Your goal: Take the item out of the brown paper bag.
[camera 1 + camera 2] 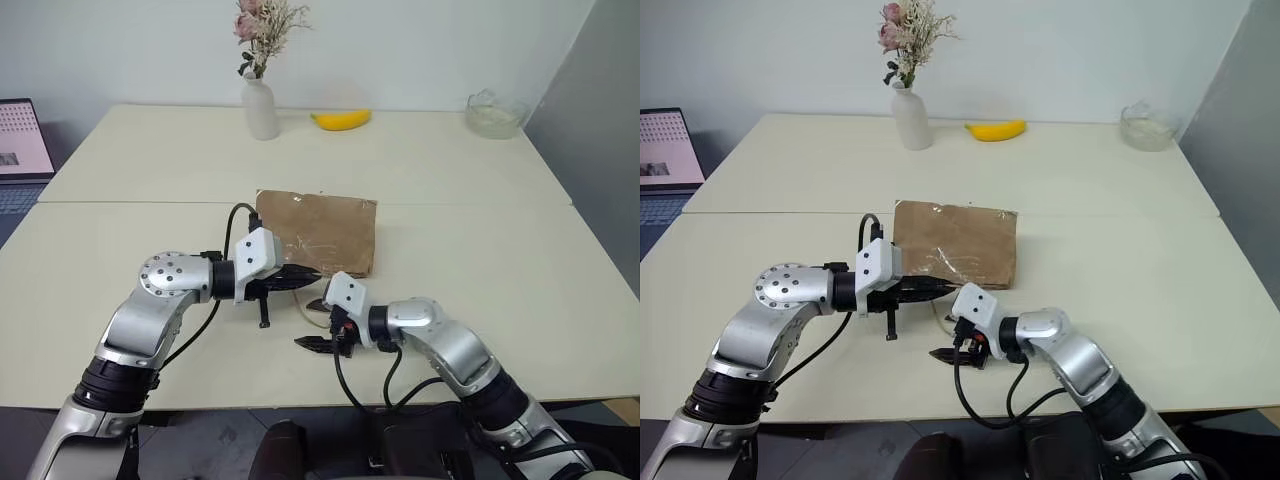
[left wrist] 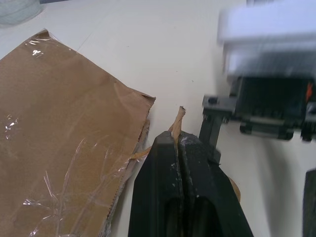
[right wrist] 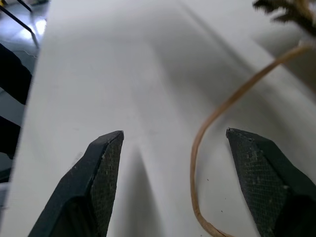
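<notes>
The brown paper bag (image 1: 318, 232) lies flat in the middle of the table, its ragged mouth toward me. My left gripper (image 1: 310, 273) is at that mouth, shut on a bit of the bag's tan cord handle that sticks out between its fingertips. My right gripper (image 1: 305, 343) hovers low over the table just in front of the bag, pointing left. In the right wrist view it (image 3: 173, 138) stands open, with a thin tan cord handle (image 3: 217, 111) looping between its fingers. The item is hidden.
A white vase (image 1: 261, 108) with dried flowers, a yellow banana (image 1: 341, 120) and a glass bowl (image 1: 495, 113) stand along the table's far edge. A laptop (image 1: 22, 140) sits off the far left. A seam (image 1: 450, 204) runs across the tabletop behind the bag.
</notes>
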You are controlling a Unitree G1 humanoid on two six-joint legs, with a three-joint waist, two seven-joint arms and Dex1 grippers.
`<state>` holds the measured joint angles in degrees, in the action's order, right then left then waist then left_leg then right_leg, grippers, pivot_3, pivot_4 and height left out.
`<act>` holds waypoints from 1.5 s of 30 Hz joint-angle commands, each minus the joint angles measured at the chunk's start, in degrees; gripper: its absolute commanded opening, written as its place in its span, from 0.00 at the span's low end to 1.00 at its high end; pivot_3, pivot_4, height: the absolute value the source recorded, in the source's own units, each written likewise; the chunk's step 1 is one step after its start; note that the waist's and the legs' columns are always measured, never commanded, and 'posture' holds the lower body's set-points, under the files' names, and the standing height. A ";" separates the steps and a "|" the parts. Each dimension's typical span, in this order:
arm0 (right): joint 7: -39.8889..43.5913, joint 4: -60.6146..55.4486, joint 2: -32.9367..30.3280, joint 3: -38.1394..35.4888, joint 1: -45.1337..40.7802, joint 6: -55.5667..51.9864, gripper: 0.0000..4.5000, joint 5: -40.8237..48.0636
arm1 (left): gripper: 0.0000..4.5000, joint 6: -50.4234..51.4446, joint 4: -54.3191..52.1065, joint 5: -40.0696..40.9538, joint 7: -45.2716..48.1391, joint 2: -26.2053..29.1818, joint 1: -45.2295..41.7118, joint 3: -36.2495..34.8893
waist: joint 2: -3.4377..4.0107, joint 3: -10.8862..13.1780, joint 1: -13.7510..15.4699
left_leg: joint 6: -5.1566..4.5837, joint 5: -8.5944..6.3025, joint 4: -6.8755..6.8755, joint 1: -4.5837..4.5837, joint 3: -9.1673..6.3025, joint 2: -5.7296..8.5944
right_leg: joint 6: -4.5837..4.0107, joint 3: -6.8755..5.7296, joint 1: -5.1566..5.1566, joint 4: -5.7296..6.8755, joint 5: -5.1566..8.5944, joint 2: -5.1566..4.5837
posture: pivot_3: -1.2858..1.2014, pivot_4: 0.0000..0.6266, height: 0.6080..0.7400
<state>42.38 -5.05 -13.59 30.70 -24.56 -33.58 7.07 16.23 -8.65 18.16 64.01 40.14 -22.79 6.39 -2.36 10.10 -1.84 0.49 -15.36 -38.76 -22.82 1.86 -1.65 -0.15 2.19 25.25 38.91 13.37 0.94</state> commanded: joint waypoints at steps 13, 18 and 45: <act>-0.75 -0.91 -3.62 3.72 3.83 3.93 0.00 -7.46 | 0.00 14.96 16.84 8.89 -18.99 -10.55 -30.85 -13.58 | -0.17 -0.11 0.14 | 0.00 0.00 -0.06 0.02 -0.14 0.08 | 0.04 -0.11 -0.12 0.00 -0.02 0.03 | 0.52 0.24 1.00; -1.32 -3.14 -4.80 2.87 4.74 4.31 0.00 -8.47 | 0.00 14.47 20.32 8.86 -17.93 -10.80 -34.58 -13.24 | -0.12 -0.14 0.11 | 0.01 0.00 -0.05 0.04 -0.08 0.09 | 0.09 -0.04 -0.15 -0.02 0.02 -0.01 | 0.52 0.24 1.00; -9.12 -15.94 0.42 -8.36 -3.98 -6.86 0.51 4.28 | 0.00 28.19 3.41 19.40 -8.07 -6.73 -24.60 -11.44 | -0.11 -0.10 -0.23 | 0.03 0.01 -0.04 0.03 -0.10 0.02 | 0.09 -0.02 -0.07 0.04 0.03 0.01 | 0.52 0.24 1.00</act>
<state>36.11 -23.69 -14.51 20.75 -26.97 -43.69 14.03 44.71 -3.97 36.36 55.72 32.67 -45.62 -3.81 -2.47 10.00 -2.07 0.52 -15.34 -38.80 -22.82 1.77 -1.62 -0.06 2.18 25.21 38.95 13.40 0.95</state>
